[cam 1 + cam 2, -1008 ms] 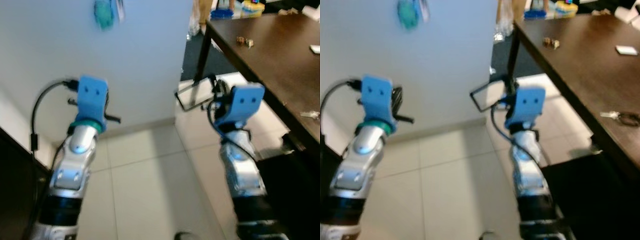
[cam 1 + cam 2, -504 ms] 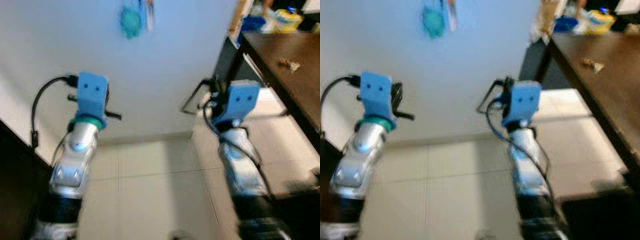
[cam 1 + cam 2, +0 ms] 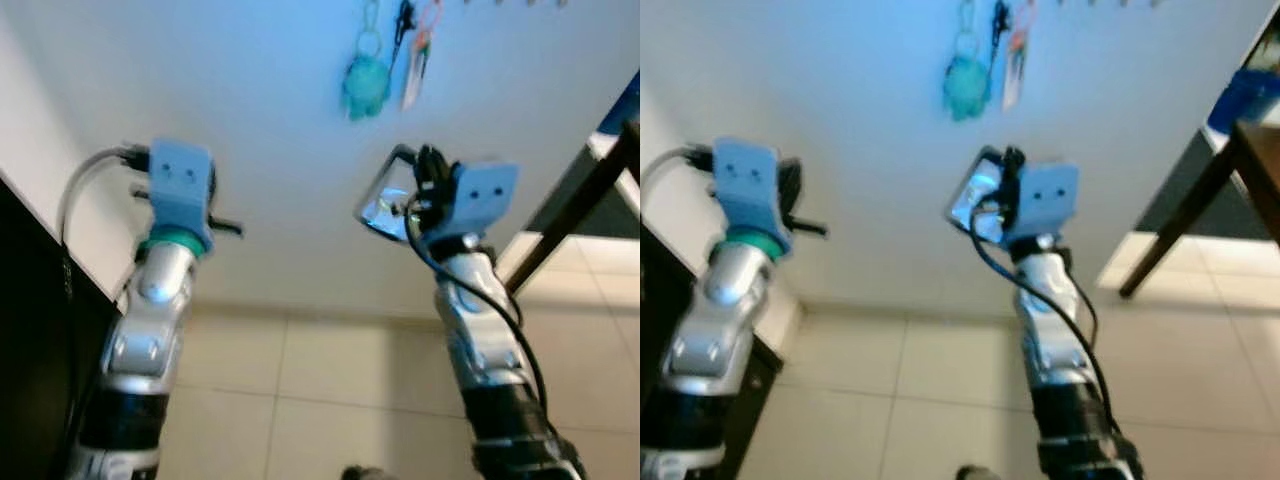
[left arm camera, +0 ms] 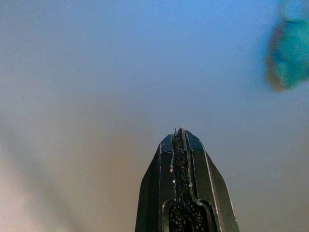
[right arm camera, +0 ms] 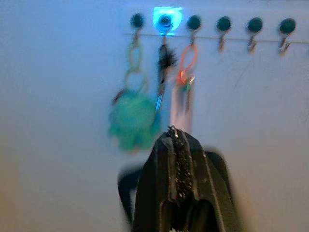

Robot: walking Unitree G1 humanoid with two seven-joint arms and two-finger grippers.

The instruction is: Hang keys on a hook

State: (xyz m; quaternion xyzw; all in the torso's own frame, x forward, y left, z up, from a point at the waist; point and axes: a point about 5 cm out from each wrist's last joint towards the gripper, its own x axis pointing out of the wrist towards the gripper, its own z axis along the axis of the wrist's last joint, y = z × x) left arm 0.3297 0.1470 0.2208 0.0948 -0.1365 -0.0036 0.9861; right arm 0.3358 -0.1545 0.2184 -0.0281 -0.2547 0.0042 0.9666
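A row of small dark hooks [image 5: 223, 22] runs along the white wall. The first three from the left carry a teal keychain figure [image 5: 133, 118], a black key [image 5: 164, 58] and a red ring with a white tag [image 5: 187, 60]; the three to the right are bare. My right gripper [image 5: 176, 131] is shut on a black key ring loop [image 3: 383, 198], raised in front of the wall just below the hanging keychains [image 3: 365, 85]. My left gripper [image 4: 179, 130] is shut with nothing in it, held up facing bare wall to the left.
A dark table leg [image 3: 570, 210] slants in at the right, with a blue object [image 3: 1240, 95] beyond it. A dark cabinet [image 3: 30, 340] stands at the left edge. Tiled floor [image 3: 330, 400] meets the wall below.
The camera has swung left and up toward the wall: the table has slid out to the right and the keychains now sit above the right gripper. Both grippers stay shut.
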